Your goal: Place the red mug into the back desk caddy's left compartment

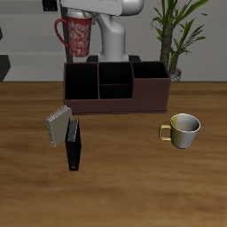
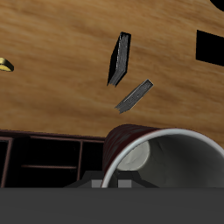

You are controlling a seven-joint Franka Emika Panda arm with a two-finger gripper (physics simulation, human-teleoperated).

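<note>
The red mug (image 1: pixel 75 37), with a mottled pink-white pattern, hangs upright in the air above and slightly behind the back desk caddy (image 1: pixel 115 105). It is over the end with the tall black-lined left compartment (image 1: pixel 82 82). My gripper (image 1: pixel 74 19) is shut on the mug's rim from above. In the wrist view the mug's grey-white rim and inside (image 2: pixel 166 157) fill the foreground just beyond the gripper (image 2: pixel 112 181). The caddy's dark sections (image 2: pixel 44 157) lie below and beside the mug.
A yellowish-gold mug (image 1: pixel 183 129) stands on the table in front of the caddy's other end. A grey book (image 1: pixel 58 124) and a black book (image 1: pixel 73 152) stand nearer the table's front edge; both show in the wrist view (image 2: pixel 134 96) (image 2: pixel 120 59). A potted plant (image 1: pixel 176 35) stands behind the caddy.
</note>
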